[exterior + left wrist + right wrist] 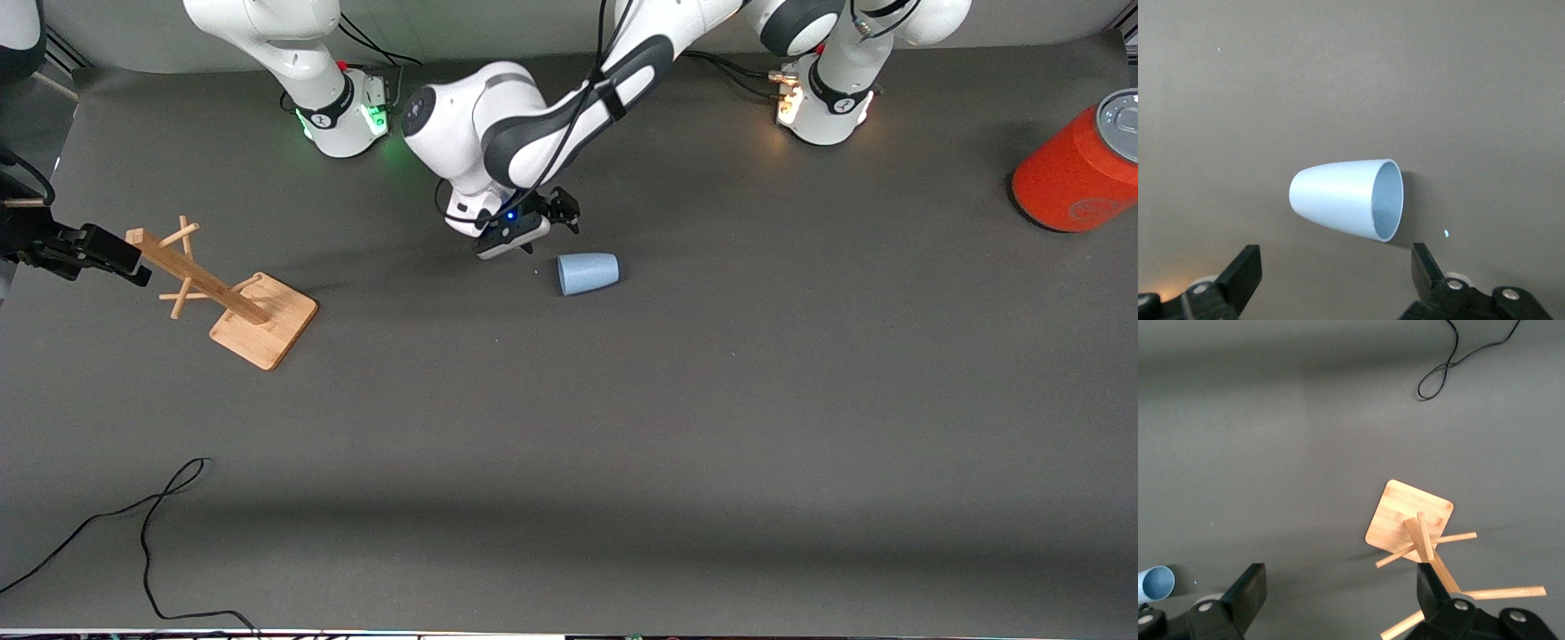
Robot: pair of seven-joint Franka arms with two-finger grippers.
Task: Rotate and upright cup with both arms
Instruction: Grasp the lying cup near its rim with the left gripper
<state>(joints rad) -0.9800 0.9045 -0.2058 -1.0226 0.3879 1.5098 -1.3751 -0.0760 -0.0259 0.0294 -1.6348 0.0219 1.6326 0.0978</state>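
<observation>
The light-blue cup lies on its side on the grey table, its open mouth turned toward the right arm's end. My left gripper is open and empty, well above the table just beside the cup on the robots' side. In the left wrist view the cup lies just ahead of the left gripper, not between the fingers. My right gripper is open and empty over the wooden rack. The right wrist view shows that gripper and the cup at its edge.
A wooden peg rack stands toward the right arm's end; it also shows in the right wrist view. A large orange-red can lies at the left arm's end. A black cable trails near the front edge.
</observation>
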